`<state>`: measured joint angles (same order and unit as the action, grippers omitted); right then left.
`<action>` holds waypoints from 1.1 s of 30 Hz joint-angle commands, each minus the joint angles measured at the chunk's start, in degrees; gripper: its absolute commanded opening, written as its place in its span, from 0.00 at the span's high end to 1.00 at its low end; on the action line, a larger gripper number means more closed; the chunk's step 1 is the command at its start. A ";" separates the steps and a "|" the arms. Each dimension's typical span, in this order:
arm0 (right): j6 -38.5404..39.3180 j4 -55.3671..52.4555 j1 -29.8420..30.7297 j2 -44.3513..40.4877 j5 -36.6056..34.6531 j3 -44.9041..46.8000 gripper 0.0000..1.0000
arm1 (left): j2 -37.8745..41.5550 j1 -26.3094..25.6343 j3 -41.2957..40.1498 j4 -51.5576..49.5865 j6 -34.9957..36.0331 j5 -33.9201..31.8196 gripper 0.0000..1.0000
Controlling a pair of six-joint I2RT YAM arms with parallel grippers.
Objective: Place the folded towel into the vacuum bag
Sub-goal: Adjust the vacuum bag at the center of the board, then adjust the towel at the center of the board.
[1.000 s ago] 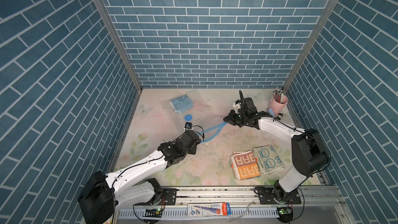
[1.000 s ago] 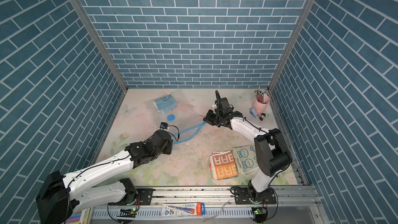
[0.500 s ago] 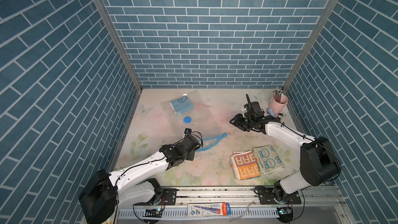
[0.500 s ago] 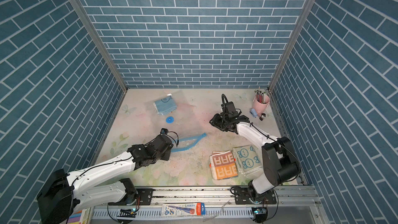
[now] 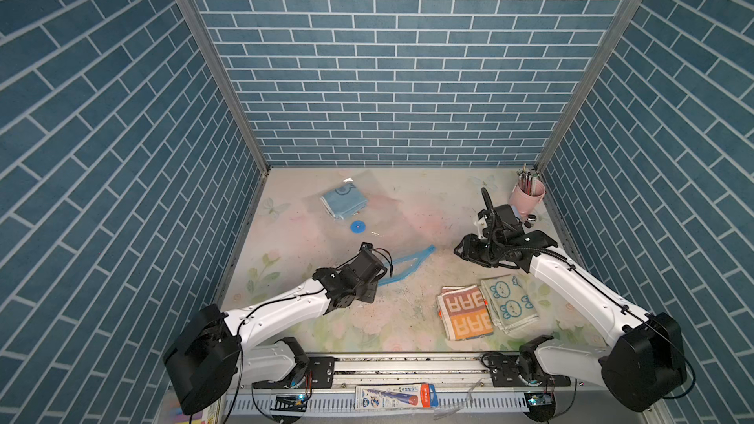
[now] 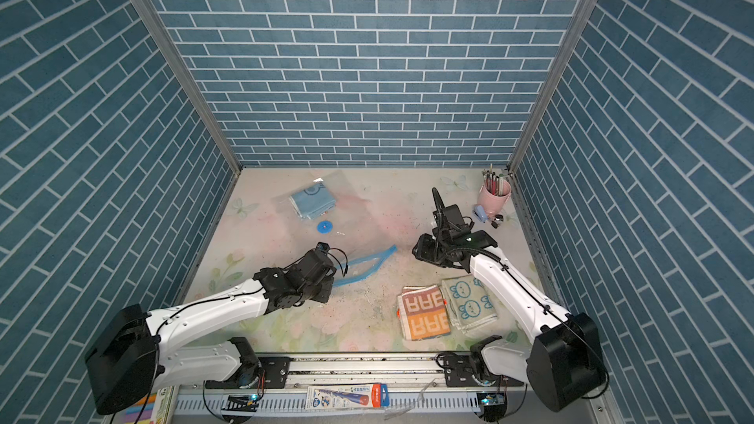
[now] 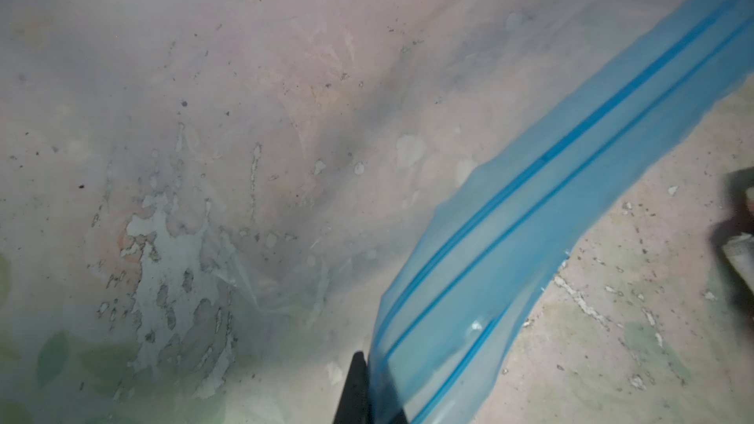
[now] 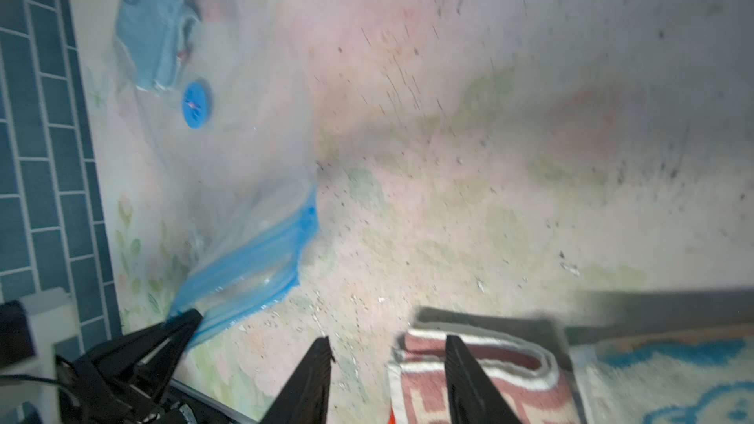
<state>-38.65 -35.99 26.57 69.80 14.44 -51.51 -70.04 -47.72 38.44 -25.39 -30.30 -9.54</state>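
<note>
- Two pincers are seen above the worktop.
- The left pincer is clamped tight on the blue zip-seal strip of the vacuum bag, whose mouth is held parted.
- The right pincer is held part-way open, with nothing gripped. It is poised over an edge of the orange-striped folded towel, apart from the bag.
- The blue folded towel is seen through the clear plastic at the bag's far end, just beside the round valve.
- A cream towel lies against the orange-striped one.
</note>
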 commanded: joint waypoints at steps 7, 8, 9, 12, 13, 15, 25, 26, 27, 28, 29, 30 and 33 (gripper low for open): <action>3.06 -6.34 1.32 1.17 4.37 5.28 0.50 | -1.65 7.21 2.83 4.91 -4.45 3.64 1.00; 3.90 -6.82 1.82 1.96 4.14 5.25 0.49 | -1.71 8.12 2.72 5.37 -4.81 4.05 1.00; 4.64 -7.34 2.40 2.64 3.70 5.14 0.48 | -1.80 8.82 2.70 5.77 -4.94 4.17 1.00; 6.46 -9.63 4.79 5.15 0.56 4.53 0.47 | -2.09 10.22 3.04 6.21 -4.81 4.16 1.00; 6.93 -10.17 6.00 5.90 -0.29 4.28 0.47 | -2.05 10.36 3.11 6.23 -4.59 4.16 1.00; 7.85 -11.39 8.67 7.70 -2.23 3.59 0.46 | -1.95 10.68 3.14 6.18 -4.18 4.09 1.00; 9.13 -12.07 14.72 9.52 -4.84 5.06 0.44 | 0.24 11.49 1.83 5.27 -4.72 1.83 1.00; 8.91 -11.65 14.83 9.71 -4.61 5.57 0.44 | 0.17 11.50 1.82 5.30 -4.84 1.72 1.00; 8.73 -10.90 14.98 10.21 -4.20 6.07 0.44 | 0.06 11.51 1.87 5.24 -4.86 1.72 1.00; 8.53 -10.34 15.09 10.79 -4.08 6.36 0.44 | -0.10 11.57 1.96 5.26 -4.88 1.70 1.00; 8.29 -9.58 15.17 11.71 -4.04 6.58 0.44 | -0.16 11.53 1.91 5.29 -4.97 1.67 1.00; 8.17 -8.76 15.26 12.68 -4.06 6.76 0.44 | -0.18 11.59 1.98 5.35 -5.10 1.61 1.00; 7.68 -5.74 15.36 15.34 -4.33 6.85 0.44 | -0.19 11.57 1.79 5.44 -5.62 1.46 1.00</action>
<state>-31.18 -43.92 41.50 82.94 11.14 -45.65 -70.67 -36.64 40.53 -20.21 -35.18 -6.63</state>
